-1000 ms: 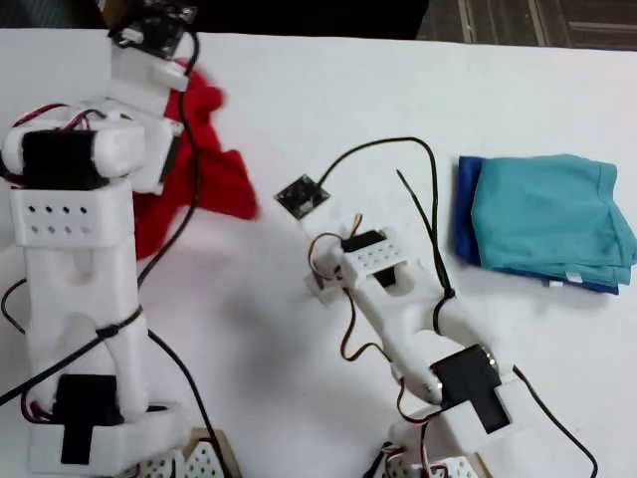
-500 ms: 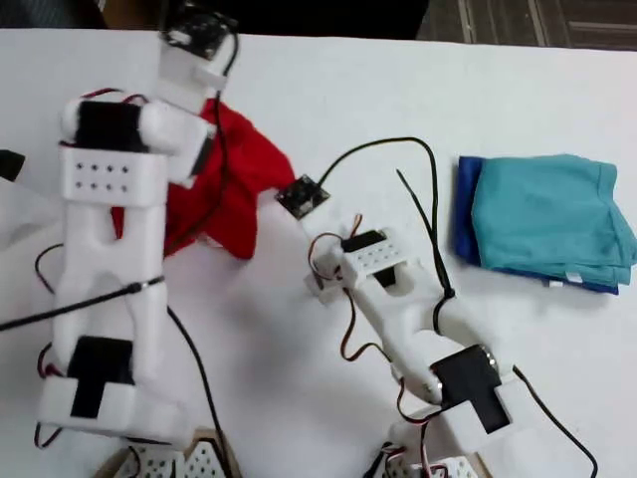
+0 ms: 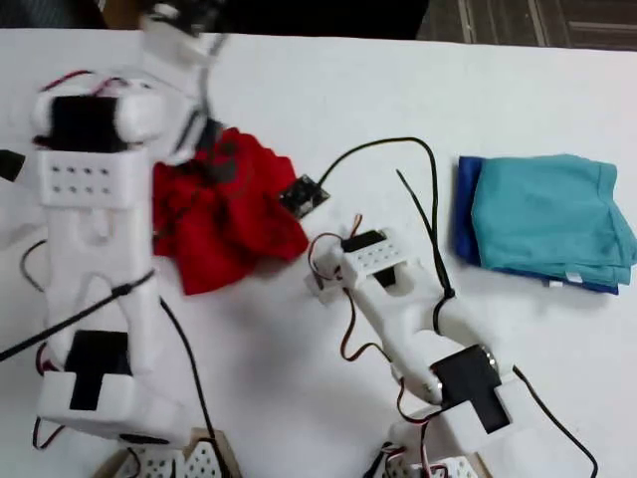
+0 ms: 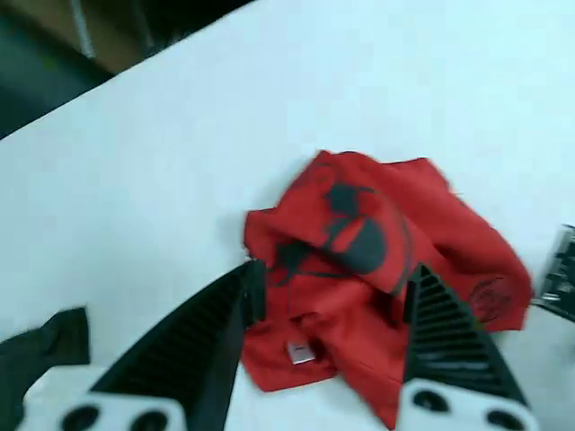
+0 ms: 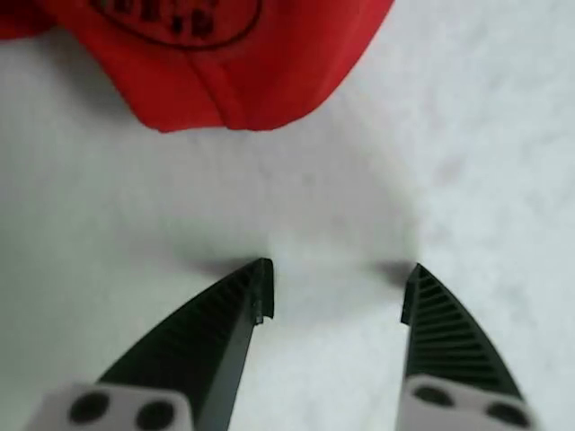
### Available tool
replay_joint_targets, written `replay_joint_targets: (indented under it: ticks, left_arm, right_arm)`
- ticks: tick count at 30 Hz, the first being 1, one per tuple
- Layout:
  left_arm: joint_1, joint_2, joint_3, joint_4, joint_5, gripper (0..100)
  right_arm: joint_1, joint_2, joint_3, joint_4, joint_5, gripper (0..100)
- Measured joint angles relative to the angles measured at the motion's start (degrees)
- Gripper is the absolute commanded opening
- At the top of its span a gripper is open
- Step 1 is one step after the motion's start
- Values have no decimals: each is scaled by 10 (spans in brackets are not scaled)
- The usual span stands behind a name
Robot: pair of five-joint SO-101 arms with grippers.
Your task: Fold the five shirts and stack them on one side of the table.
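A crumpled red shirt (image 3: pixel 224 214) with a black print lies on the white table (image 3: pixel 299 80), between the two arms. In the left wrist view my left gripper (image 4: pixel 334 289) hovers open over the red shirt (image 4: pixel 359 269), one finger on each side, holding nothing. My right gripper (image 5: pixel 334 292) is open just above bare table, a short way from the red shirt's edge (image 5: pixel 234 72). At the right side a folded teal shirt (image 3: pixel 547 214) rests on a folded blue shirt (image 3: pixel 466 214).
The table's far edge (image 3: pixel 328 35) borders a dark floor. A black cable (image 3: pixel 418 189) loops from the right arm (image 3: pixel 398 299) toward the folded stack. A small black object (image 3: pixel 8 164) lies at the left edge. Bare table stretches between the red shirt and the stack.
The left arm shifted the red shirt a little toward the table's middle. The shirt now lies spread lower, next to the right arm. The right arm kept still.
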Motion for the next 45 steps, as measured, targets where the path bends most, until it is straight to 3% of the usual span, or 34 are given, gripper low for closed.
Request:
replay_joint_targets:
  ticks: [5, 12, 19, 30, 38, 40, 43, 45]
  left_arm:
    - [-116, 0, 48, 11, 0, 264]
    - [-304, 1, 160, -43, 0, 264]
    - [-450, 1, 213, -70, -41, 264]
    - [-557, 1, 214, -70, -94, 264]
    - [-592, 1, 214, -71, -99, 264]
    - [-592, 1, 214, -71, -99, 264]
    - [-592, 1, 214, -71, -99, 264]
    - [-586, 1, 214, -71, -99, 264]
  right_arm:
    - [-19, -15, -1, 35, 0, 250]
    - [-149, -149, 0, 92, 0, 248]
    - [-262, -205, -18, 52, 0, 248]
    - [-338, -62, -145, -6, 0, 248]
    - [-294, 150, -274, -19, 0, 241]
    - [-269, 193, -310, 1, 0, 181]
    - [-238, 223, -357, 48, 0, 2]
    - [-214, 225, -377, 69, 0, 43]
